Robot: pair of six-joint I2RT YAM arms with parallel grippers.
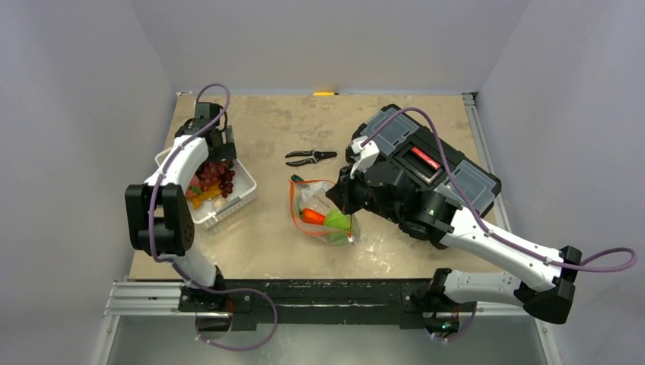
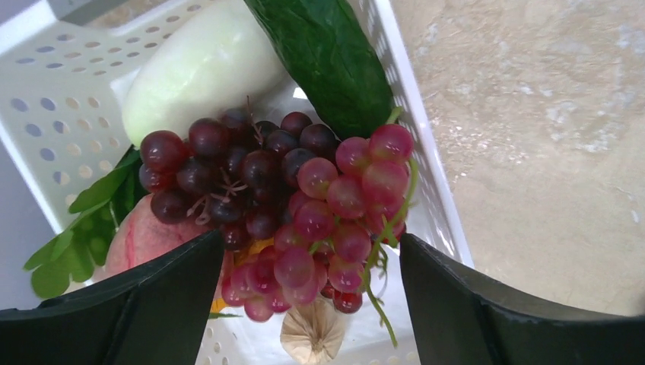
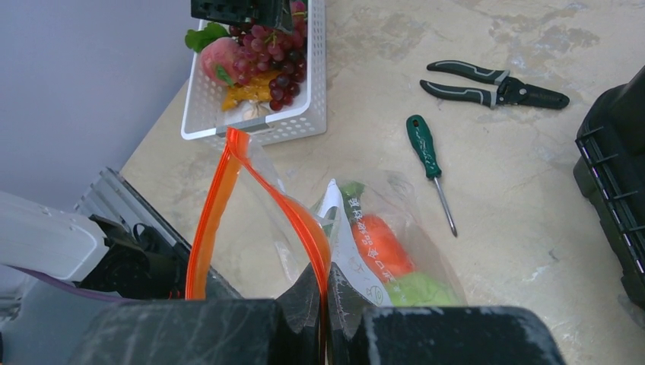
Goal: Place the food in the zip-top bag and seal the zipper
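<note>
Overhead, the left gripper [image 1: 217,152] hangs over a white slotted plastic basket [image 1: 242,199] at the table's left side. Its wrist view shows the jaws spread wide, one black finger [image 2: 144,304] on each side of a dark purple and pink grape bunch [image 2: 289,198]. Nothing is held, and whether the fingers touch the grapes cannot be told.

Basket contents in that view:
- a dark green cucumber [image 2: 327,61] along the far wall
- a pale green-white oblong vegetable beside it
- a pink-red peach [image 2: 141,236] with green leaves [image 2: 76,243] under the left finger
- a beige garlic-like bulb [image 2: 312,334] at the near edge

The right gripper [image 3: 325,304] is closed. It pinches the mouth edge of a clear crinkly zip-top bag [image 3: 426,251] at the thin orange-red zipper [image 3: 220,198]. The mouth stands open, the strip looping up and away from the jaws. The bag lies mid-table, well apart from the basket and to the left of a big black toolbox [image 1: 426,163].

Inside the bag are an orange carrot [image 3: 380,247] and a light green leafy piece [image 3: 422,293], which touch each other.

A green-handled screwdriver [image 3: 426,152] lies on the table just beyond the bag. Black-handled pliers [image 1: 310,157] lie farther back.
</note>
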